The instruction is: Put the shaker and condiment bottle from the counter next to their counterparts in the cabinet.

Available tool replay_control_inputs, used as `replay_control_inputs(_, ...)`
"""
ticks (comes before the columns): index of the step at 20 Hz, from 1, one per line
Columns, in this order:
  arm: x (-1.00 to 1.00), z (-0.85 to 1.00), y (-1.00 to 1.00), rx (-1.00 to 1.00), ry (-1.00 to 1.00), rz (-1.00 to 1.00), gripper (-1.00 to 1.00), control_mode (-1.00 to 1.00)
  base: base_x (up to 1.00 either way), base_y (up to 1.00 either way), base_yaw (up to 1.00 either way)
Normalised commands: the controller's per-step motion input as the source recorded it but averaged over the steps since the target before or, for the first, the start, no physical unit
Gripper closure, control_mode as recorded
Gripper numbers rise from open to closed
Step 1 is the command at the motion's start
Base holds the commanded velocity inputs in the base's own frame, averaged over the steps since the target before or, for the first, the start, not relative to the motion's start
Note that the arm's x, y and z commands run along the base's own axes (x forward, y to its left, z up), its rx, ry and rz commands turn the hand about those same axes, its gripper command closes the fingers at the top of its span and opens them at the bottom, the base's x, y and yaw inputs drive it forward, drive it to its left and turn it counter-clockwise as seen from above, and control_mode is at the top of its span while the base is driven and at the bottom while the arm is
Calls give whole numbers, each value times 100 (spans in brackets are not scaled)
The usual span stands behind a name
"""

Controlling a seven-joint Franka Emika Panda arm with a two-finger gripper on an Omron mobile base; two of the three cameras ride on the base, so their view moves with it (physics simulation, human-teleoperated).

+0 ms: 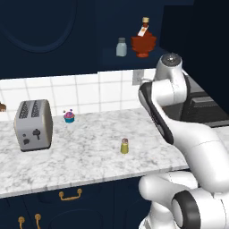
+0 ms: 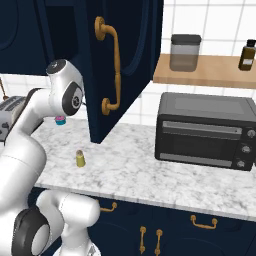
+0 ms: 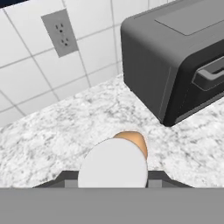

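While the shaker (image 1: 125, 146) stands upright alone on the counter (image 1: 89, 156), well right of the toaster (image 1: 33, 125) and nearer the front edge than the small cupcake (image 1: 69, 116), the condiment bottle (image 3: 131, 144) sits between the gripper's (image 3: 113, 181) dark fingers (image 3: 68, 179). In the hand view its pale cap fills the lower middle, with the peach-orange body showing just beyond, and a finger sits on each side of it, so they appear clamped on the bottle, though the fingertips themselves are mostly hidden behind the cap. Beyond the bottle lies the marble worktop, with the dark toaster oven (image 3: 175, 61) to the right and a wall socket (image 3: 60, 33) on the white tiles at the far left. Up in the cabinet (image 1: 134, 27), the pale grey-blue shaker (image 1: 121, 47) stands just left of the dark red leaf-shaped bottle (image 1: 143, 42) on the shelf. In the right base view the cabinet door (image 2: 122, 65) hangs open above the counter.
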Motion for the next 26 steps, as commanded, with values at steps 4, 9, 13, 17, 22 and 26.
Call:
replay_control_inputs(4, 0, 63, 0, 0, 0, 1, 100, -100, 0, 0, 0)
replay_control_inputs(9, 0, 59, 0, -2, 0, 0, 100, -100, 0, 0, 0)
replay_control_inputs(13, 0, 49, 0, -4, -4, 4, 100, -100, 0, 0, 0)
replay_control_inputs(17, 0, 47, 0, -4, -5, 4, 100, -100, 0, 0, 0)
replay_control_inputs(22, 0, 42, 0, -4, -4, 5, 100, -100, 0, 0, 0)
replay_control_inputs(26, 0, 44, 0, -3, -1, 5, 100, -100, 0, 0, 0)
